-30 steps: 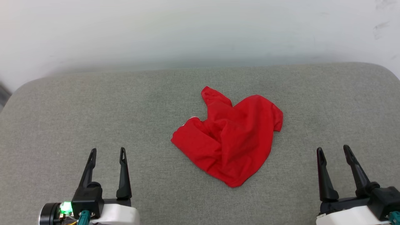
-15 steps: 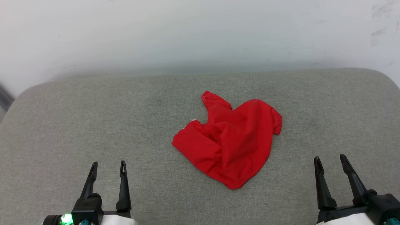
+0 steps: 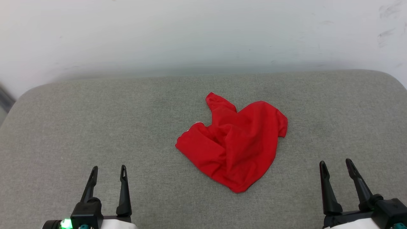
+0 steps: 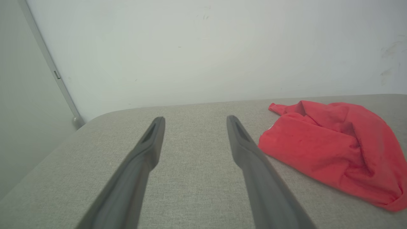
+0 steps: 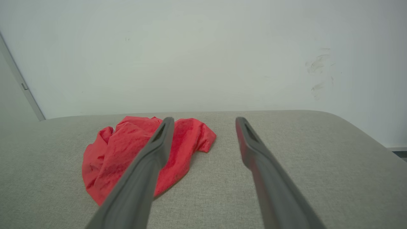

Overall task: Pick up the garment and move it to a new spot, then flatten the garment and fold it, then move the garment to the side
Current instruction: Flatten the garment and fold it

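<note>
Shirt [image 3: 233, 143] lies crumpled on the bench [image 3: 95, 121]; left end effector [image 3: 109, 167] and right end effector [image 3: 335, 161] hang released, empty. Pinching one loose fold might lift it tangled.

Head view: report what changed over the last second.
The camera shifted, so everything sits slightly lower. Beyond that, the left pincer and right pincer drew back toward the bottom edge, both open and empty. Nothing was grasped or released. The crumpled red fabric garment keeps its heap shape on the grey padded surface.
</note>
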Available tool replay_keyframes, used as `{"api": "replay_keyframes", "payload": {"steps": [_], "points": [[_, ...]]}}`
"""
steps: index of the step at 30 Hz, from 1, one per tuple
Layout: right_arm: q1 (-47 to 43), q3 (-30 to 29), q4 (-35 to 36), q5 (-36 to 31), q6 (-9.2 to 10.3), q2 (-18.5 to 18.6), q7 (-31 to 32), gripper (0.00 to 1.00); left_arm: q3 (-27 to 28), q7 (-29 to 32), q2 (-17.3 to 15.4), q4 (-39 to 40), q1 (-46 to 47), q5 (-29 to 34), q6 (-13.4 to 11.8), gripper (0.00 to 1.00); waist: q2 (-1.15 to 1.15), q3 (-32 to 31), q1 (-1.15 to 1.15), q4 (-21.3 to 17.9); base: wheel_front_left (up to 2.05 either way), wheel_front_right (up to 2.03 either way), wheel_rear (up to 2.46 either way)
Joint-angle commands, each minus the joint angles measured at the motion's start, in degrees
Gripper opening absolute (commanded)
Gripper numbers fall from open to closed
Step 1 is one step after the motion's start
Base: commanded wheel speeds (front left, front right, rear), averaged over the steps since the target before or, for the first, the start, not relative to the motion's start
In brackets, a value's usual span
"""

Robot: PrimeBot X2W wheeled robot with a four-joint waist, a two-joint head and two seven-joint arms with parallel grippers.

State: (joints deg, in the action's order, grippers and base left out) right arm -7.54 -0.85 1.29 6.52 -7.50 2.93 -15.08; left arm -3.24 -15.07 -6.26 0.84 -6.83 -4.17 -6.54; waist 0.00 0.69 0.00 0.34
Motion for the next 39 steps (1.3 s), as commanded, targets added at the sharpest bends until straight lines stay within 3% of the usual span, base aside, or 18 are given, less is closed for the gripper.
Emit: {"api": "replay_keyframes", "payload": {"steps": [1,20,28,33,39], "points": [[-0.6,0.0,-0.2,0.1,0.02,-0.1,-0.1,1.0,0.3,-0.1,0.3,-0.1,-0.6,0.5,0.3,1.0,0.0,0.0,0.0,0.0,0.0,0.0,0.0],[-0.4,-0.2,-0.2,-0.2,0.02,-0.1,-0.1,1.0,2.4,-0.1,1.1,-1.5,2.7,1.6,3.8,1.0,0.0,0.2,0.0,0.3,0.0,0.0,0.0],[1.5,-0.2,0.2,-0.7,0.02,-0.1,-0.1,1.0,2.0,-0.2,-3.2,-6.7,18.8,0.8,10.2,1.0,0.0,2.1,0.0,0.7,0.0,0.0,0.0],[3.3,-0.3,0.6,-0.8,0.02,-0.1,-0.1,1.0,-0.2,1.8,-5.4,-12.0,31.3,0.9,12.1,1.0,0.0,4.5,0.0,0.0,0.0,0.0,0.0],[5.0,-0.5,1.0,-0.8,0.02,-0.1,-0.1,1.0,-5.5,10.1,-7.8,-15.8,44.0,-1.0,13.6,1.0,0.0,7.9,0.0,-1.0,0.0,0.0,0.0]]}}
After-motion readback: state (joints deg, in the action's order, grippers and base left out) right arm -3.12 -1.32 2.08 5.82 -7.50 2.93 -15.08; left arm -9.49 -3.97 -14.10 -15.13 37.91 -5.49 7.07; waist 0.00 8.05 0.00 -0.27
